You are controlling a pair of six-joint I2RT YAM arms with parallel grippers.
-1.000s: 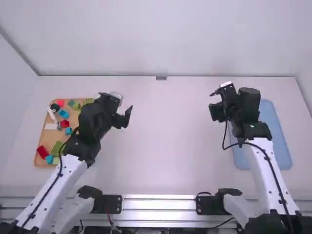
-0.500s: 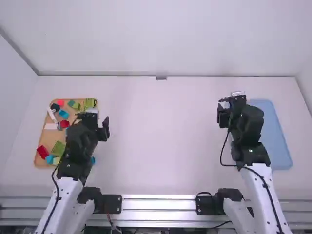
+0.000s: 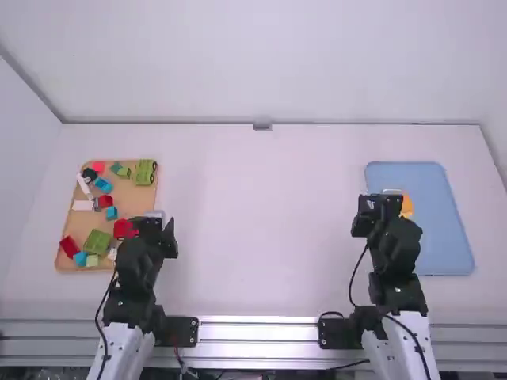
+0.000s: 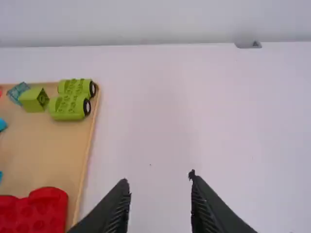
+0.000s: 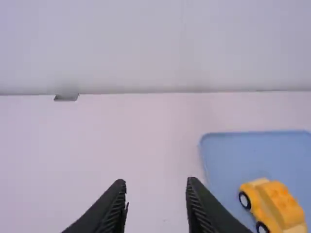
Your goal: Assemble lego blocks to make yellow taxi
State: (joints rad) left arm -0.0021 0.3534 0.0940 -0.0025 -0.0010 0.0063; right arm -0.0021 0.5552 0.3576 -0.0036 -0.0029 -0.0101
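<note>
high view and wrist views: end of assembly, as judged. the landmark is the blue tray (image 3: 440,237). on it, toward its left side, sits the yellow taxi (image 5: 279,206), upright on dark wheels (image 5: 245,200), with a studded upper part. the right gripper (image 5: 155,181) is held at the left margin of the blue tray, fingers apart, nothing between them. the left gripper (image 4: 158,178) is well to the left of the blue tray, its fingers likewise apart and unladen. farther left of the blue tray lies the wooden tray (image 4: 43,136), bearing spare pieces, among them green wheeled bases (image 4: 70,108) and a red block (image 4: 48,208).

note on method: the taxi appears built, so the step in hand is probably to leave it be and park both arms. the right gripper is best kept high and to the left of the blue tray, since a low swing across it could clip the upper part or roll the car on its wheels. should a joint prove loose, press straight down over the studs, with the body steadied from both sides. whether every joint is fully seated cannot be told.
</note>
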